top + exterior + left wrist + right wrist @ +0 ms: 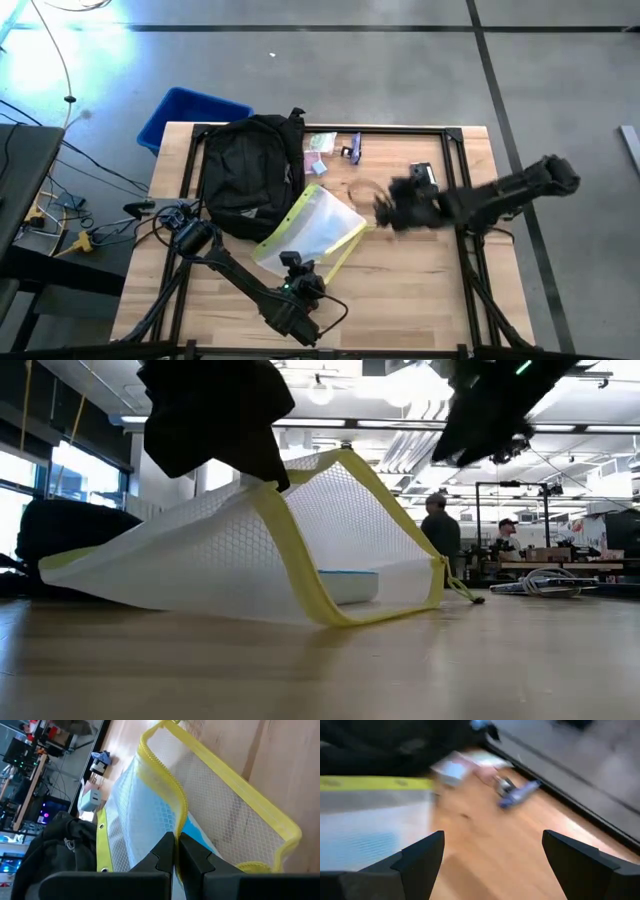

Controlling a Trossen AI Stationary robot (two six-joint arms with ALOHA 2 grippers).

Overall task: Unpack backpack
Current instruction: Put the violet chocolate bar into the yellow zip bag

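Observation:
The black backpack (250, 175) lies at the table's far left, resting on its side. Beside it lies a clear mesh pouch (312, 228) with a yellow edge and a pale blue thing inside (345, 585). My left gripper (176, 839) is at the pouch's near side, shut on its yellow edge. My right gripper (385, 208) hangs open above the table right of the pouch, with nothing between its fingers (422, 855). My left gripper pinches the pouch's yellow zip edge (179, 817) between its two shut fingers. It comes from the table's near side, slanting down. That edge is raised (268, 488), so the pouch stands like a tent, while its lower side (200, 605) rests on the table.
A blue bin (188, 115) stands off the table's far left corner. Small items lie at the far edge: a pale packet (320, 143), a purple thing (352, 150) and a dark thing (425, 175). People stand in the room beyond (440, 530).

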